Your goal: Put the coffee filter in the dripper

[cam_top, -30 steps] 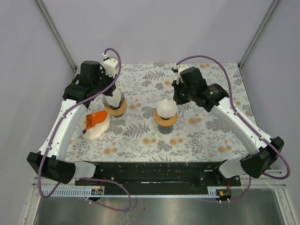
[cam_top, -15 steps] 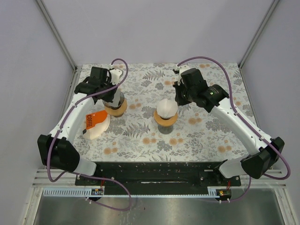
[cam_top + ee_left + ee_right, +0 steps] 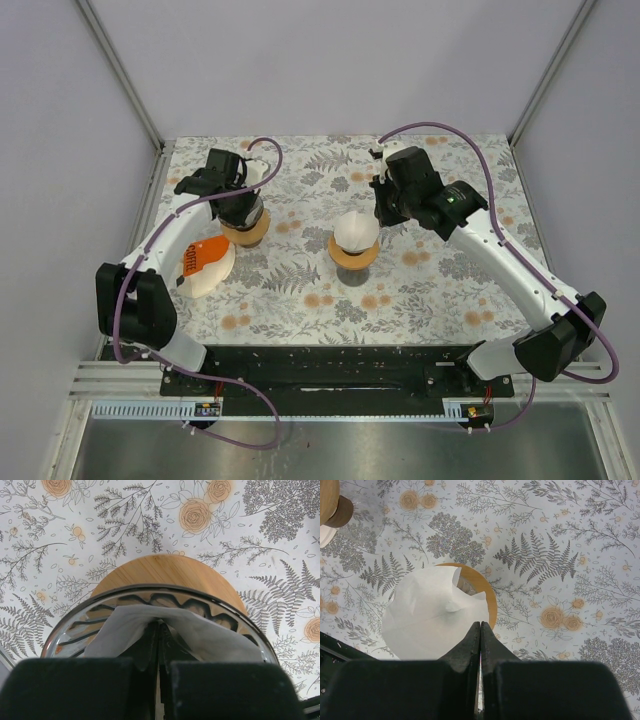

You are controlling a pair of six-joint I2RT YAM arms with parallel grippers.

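Observation:
In the left wrist view a glass dripper stands on a round wooden base. My left gripper is shut on a pale coffee filter, which hangs inside the dripper's rim. In the top view that gripper sits right over this dripper at the left. A second dripper in the middle holds a white filter, which also shows in the right wrist view. My right gripper is shut and empty, just above and behind it.
An orange and white filter pack lies on the floral tabletop in front of the left dripper. Metal frame posts rise at the back corners. A black rail runs along the near edge.
My left wrist has swung in and down over the left dripper, bringing the filter into it. The right arm has barely moved.

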